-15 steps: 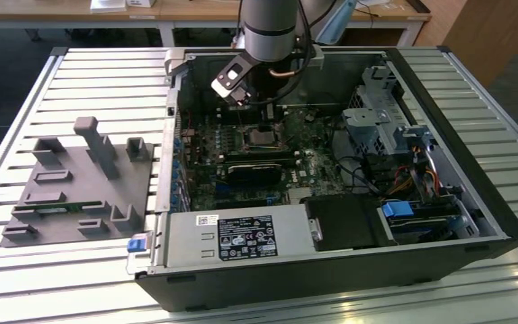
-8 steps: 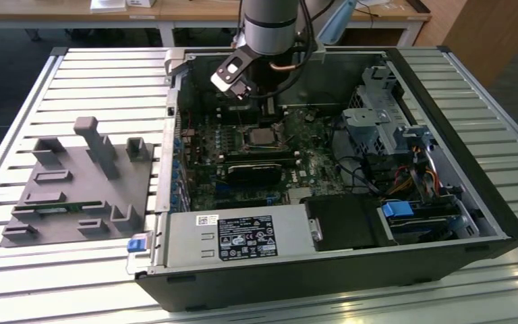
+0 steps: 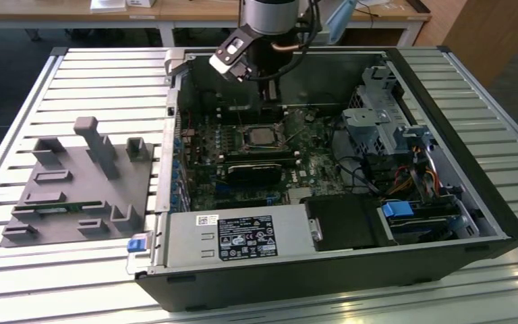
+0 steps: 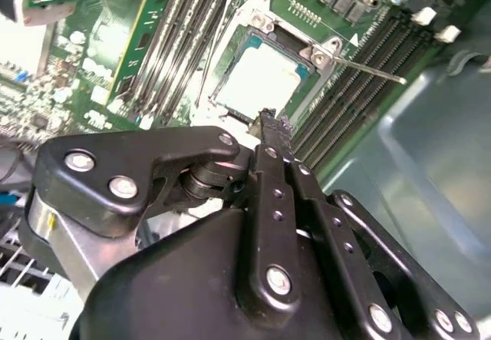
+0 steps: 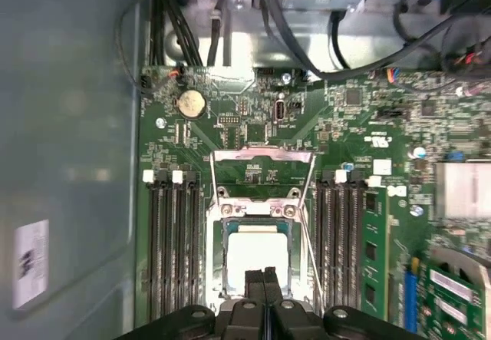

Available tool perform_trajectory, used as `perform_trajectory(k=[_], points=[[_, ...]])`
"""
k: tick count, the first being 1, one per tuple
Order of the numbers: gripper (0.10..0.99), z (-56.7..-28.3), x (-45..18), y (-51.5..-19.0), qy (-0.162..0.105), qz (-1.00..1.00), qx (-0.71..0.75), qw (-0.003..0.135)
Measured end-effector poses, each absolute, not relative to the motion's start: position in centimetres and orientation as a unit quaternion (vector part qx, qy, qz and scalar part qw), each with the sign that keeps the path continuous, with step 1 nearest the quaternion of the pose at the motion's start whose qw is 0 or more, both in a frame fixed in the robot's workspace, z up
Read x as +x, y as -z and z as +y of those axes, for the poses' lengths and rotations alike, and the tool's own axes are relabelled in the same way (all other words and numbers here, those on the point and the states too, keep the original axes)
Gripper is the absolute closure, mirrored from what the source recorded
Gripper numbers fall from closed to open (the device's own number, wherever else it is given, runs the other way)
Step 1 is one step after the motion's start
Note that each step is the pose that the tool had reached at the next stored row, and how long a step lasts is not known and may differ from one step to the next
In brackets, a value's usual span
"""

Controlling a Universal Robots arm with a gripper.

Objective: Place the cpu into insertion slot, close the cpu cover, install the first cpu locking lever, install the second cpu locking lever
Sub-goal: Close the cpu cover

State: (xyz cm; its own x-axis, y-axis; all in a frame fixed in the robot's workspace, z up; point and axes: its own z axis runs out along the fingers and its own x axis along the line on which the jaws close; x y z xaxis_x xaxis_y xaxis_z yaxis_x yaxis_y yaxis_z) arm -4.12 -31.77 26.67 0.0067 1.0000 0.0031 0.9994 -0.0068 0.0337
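Inside the open computer case (image 3: 331, 280) on the slatted tabletop (image 3: 106, 74), the cpu (image 3: 262, 138) already lies flat in the insertion slot (image 5: 253, 222) on the green circuit board (image 5: 353, 125). It is a small square chip with a pale silver-beige face that shines almost white in both wrist views (image 4: 257, 79) (image 5: 257, 255). The slot's dark frame shows as a narrow border around it.

The cpu cover (image 5: 261, 153), a thin silvery frame with a cut-out middle, is swung open away from the slot; green board shows through its opening. A thin wire locking lever (image 4: 368, 70) stands free of its catch, angled out beside the socket, and runs along the slot's edge in the first wrist view (image 5: 307, 236). Rows of long black memory slots (image 5: 173, 240) flank the socket on both sides.

The tool (image 4: 267, 117) hangs from the arm over the socket's edge, its two black fingers pressed together with only a hairline seam between them (image 5: 263, 277), and it grips nothing. Its tip hovers above the socket, clear of the chip. Toward the exterior view's left, a grey moulded fixture (image 3: 79, 182) sits on the tabletop beside the case.
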Motion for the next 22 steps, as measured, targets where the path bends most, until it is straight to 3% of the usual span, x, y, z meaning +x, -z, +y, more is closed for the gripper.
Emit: perform_trajectory(k=[22], points=[[0.98, -33.2, -1.8, -27.4, -0.016, 0.705, 0.709, 0.007]])
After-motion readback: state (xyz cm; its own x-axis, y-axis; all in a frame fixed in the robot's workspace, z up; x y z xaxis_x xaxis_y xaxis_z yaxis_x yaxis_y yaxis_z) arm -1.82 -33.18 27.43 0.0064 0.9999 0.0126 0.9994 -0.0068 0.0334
